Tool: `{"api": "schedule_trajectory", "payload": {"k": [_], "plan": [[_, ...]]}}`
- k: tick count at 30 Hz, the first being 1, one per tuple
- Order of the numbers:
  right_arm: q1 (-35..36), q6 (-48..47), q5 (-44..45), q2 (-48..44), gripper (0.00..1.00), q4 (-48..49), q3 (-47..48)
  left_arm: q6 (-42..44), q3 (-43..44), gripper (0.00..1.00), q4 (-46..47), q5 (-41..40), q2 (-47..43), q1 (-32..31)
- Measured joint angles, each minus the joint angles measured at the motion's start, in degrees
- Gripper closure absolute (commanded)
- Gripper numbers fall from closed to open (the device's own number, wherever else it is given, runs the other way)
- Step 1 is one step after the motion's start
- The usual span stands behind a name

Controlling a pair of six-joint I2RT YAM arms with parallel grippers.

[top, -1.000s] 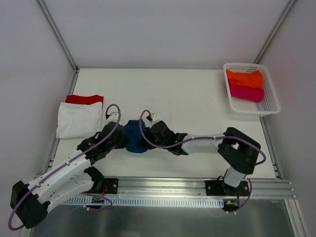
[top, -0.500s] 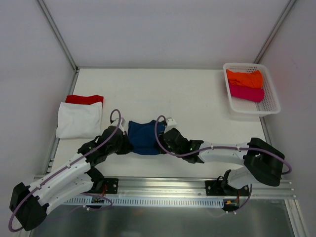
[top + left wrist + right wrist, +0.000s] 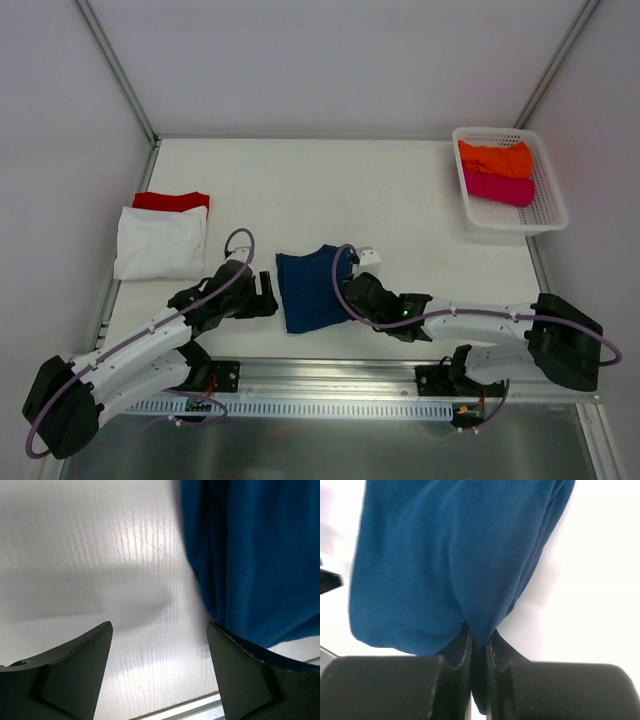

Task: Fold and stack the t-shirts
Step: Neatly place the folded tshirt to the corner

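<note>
Right gripper (image 3: 479, 637) is clamped on the right edge of the soft navy blue cloth t-shirt (image 3: 305, 290), spread on the white bench (image 3: 400, 200) just beside the left gripper (image 3: 159, 630), whose fingers stand apart.

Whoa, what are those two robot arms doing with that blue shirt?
They are folding t-shirts. The right tool pinches one edge of the navy t-shirt, which lies on the table between the arms. The left tool is open beside the shirt, holding nothing. A folded white t-shirt lies at the left, a red t-shirt showing at its far edge. An orange t-shirt and a magenta t-shirt sit in the basket.
</note>
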Motion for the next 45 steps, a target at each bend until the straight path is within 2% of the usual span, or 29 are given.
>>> {"api": "schedule_trajectory", "payload": {"k": [6,14,18,26,29,33,36,38,40,42,45], "plan": [[0.74,0.57,2.78,-6.54,0.99,-3.74,-2.16,-0.39,-3.50,0.33,9.51,0.98,5.07,0.00],[0.90,0.68,3.96,-8.13,1.00,-5.42,-3.15,-3.67,-14.67,0.33,35.50,6.60,3.69,0.00],[0.90,0.68,4.15,-6.75,1.00,-5.35,-3.15,-5.27,-18.36,0.33,39.76,8.02,-0.20,0.00],[0.90,0.85,4.17,-1.14,0.99,-3.58,-3.13,-8.39,-19.02,0.29,47.87,9.66,-3.74,0.00],[0.90,0.98,4.07,0.22,0.99,-2.03,-3.13,-9.20,-19.02,0.29,52.81,10.21,-1.57,0.00],[0.94,1.40,3.69,0.87,0.99,-0.74,-3.13,-10.01,-19.02,0.31,58.47,11.47,6.82,0.00],[1.01,1.64,3.69,0.87,0.86,-0.52,-3.13,-11.04,-19.02,0.32,60.22,11.58,12.55,0.02],[1.01,1.95,3.72,0.87,0.57,-0.42,-3.13,-11.54,-19.02,0.32,61.13,11.58,14.64,0.02],[1.05,2.25,3.76,0.87,0.39,-0.31,-3.13,-11.91,-19.02,0.32,61.92,11.56,15.67,0.02],[1.05,2.27,4.00,0.87,0.30,-0.46,-3.13,-11.93,-19.02,0.32,61.94,11.39,15.72,0.02],[1.25,2.36,5.18,0.68,0.27,-1.44,-3.13,-11.54,-19.02,0.30,60.43,10.84,14.53,0.02]]}}
